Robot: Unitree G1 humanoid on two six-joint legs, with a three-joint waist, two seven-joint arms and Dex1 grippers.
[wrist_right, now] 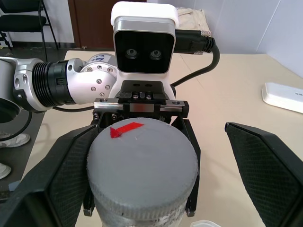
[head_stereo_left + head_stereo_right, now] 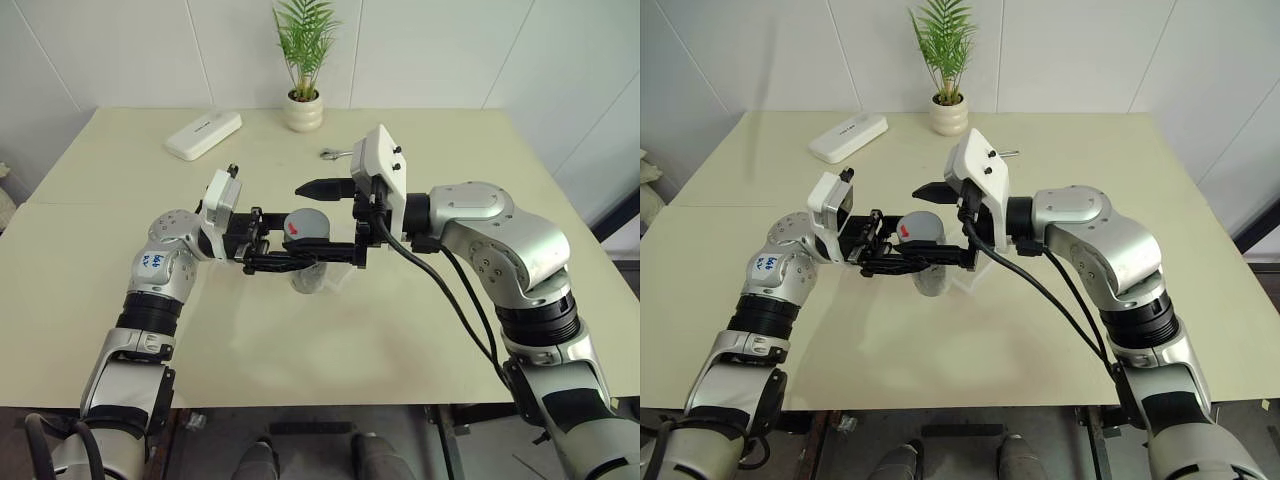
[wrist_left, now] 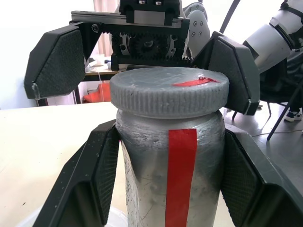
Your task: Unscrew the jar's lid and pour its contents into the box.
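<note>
We see a matt grey plastic lid [image 3: 169, 91] with a ribbed edge, on a clear jar [image 3: 170, 175] whose wall looks cloudy and bears a glossy red tape stripe. The hands' black fingers [image 3: 56, 63] carry rough, dimpled pads. The table [image 2: 100, 250] looks smooth and matt.

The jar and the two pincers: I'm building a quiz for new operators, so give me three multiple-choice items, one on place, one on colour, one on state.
1. Where is the jar?
A. lying on the table
B. held between the left pincer's fingers
C. beside the potted plant

2. What colour is the mark on the lid?
A. red
B. blue
C. green

3. How does the right pincer stand?
A. shut on the lid
B. open, one finger to each side of the lid
C. shut on the white case

Key: 1 B, left fingers press the jar's sides; 2 A, red shows on the grey cap; 3 B, one finger stands well off the lid.
</note>
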